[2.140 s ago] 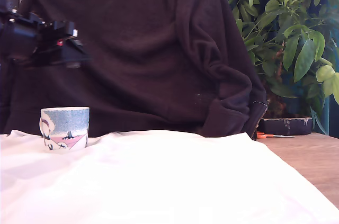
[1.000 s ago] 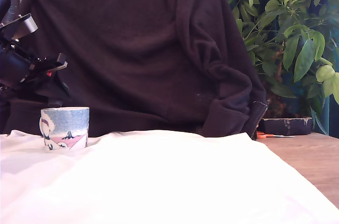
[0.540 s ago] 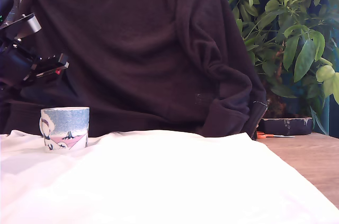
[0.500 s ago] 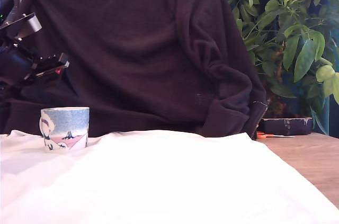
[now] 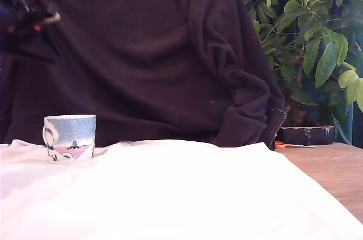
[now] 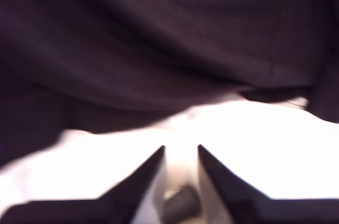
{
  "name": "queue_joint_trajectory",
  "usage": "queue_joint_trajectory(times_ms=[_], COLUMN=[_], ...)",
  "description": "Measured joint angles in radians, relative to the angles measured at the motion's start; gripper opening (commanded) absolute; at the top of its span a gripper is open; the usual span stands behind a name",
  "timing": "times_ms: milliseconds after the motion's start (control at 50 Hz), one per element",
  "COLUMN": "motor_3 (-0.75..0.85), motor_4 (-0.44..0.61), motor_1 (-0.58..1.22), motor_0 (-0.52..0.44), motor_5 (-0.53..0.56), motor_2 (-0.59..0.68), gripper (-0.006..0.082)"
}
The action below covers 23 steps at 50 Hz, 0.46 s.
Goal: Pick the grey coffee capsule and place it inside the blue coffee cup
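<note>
The blue coffee cup [image 5: 70, 137] stands upright on the white cloth [image 5: 187, 194] at the exterior view's left. High above it and further left, my gripper [image 5: 41, 22] is a dark blur against the brown drape. In the wrist view the gripper [image 6: 180, 148] has its two dark fingers [image 6: 143, 181] close together. The grey coffee capsule [image 6: 181, 203] shows through the gap between them. The cup does not show in the wrist view, and the capsule does not show in the exterior view.
A dark brown drape [image 5: 159, 58] hangs behind the cloth. A leafy plant [image 5: 309, 36] in a dark pot stands at the exterior view's right. Bare wooden tabletop [image 5: 334, 172] shows beyond the cloth's right edge.
The gripper moved to the left and rose slightly. The cup has not moved.
</note>
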<state>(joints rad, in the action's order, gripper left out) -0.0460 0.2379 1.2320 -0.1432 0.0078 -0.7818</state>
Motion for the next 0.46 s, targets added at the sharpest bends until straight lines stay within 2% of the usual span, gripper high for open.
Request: queue_joint_trajectory(times_ms=[220,460], motor_3=[0.090,0.159], motor_4=[-0.057,-0.087], motor_1=[-0.158,-0.251], motor_0=[0.000,0.000], motor_5=[0.029,0.037], motor_2=[0.000,0.000], gripper=[-0.0016,-0.0016])
